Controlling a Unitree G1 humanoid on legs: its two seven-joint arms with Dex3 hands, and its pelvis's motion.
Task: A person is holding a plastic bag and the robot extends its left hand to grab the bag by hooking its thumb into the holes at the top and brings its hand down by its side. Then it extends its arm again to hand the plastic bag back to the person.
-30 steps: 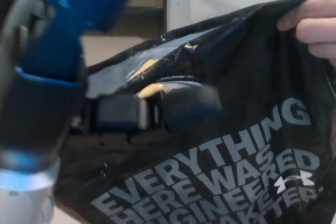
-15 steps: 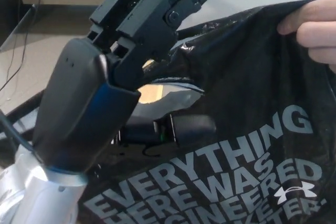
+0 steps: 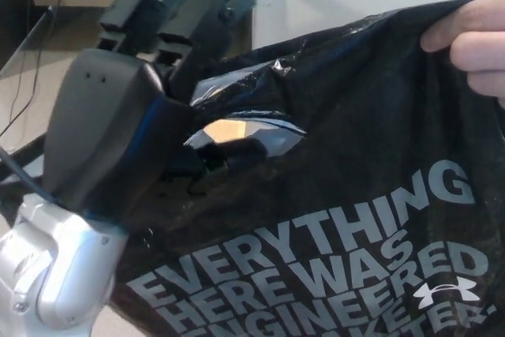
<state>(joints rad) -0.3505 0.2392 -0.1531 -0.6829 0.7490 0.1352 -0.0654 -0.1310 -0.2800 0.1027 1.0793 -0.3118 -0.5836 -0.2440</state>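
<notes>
A black plastic bag point(image 3: 355, 195) with grey lettering fills the right and lower part of the head view. A person's hand point(image 3: 473, 45) pinches its top edge at the upper right. An oval handle hole point(image 3: 237, 130) shows near the bag's top left. My left hand point(image 3: 118, 132) is raised at the left, its back towards the camera and its two fingers point(image 3: 197, 5) stretched up and away, open. Its thumb point(image 3: 229, 157) reaches right to the lower edge of the hole, and the tip is partly hidden by the plastic. My right hand does not show.
Behind the bag are a pale wall at the upper right and a tan floor and wooden panel at the upper left. A thin dark cable point(image 3: 31, 69) hangs at the far left.
My left hand has shifted left, and its fingers now point higher. The thumb, which lay across the bag below the hole, now sits at the hole's lower edge. The person's grip is unchanged.
</notes>
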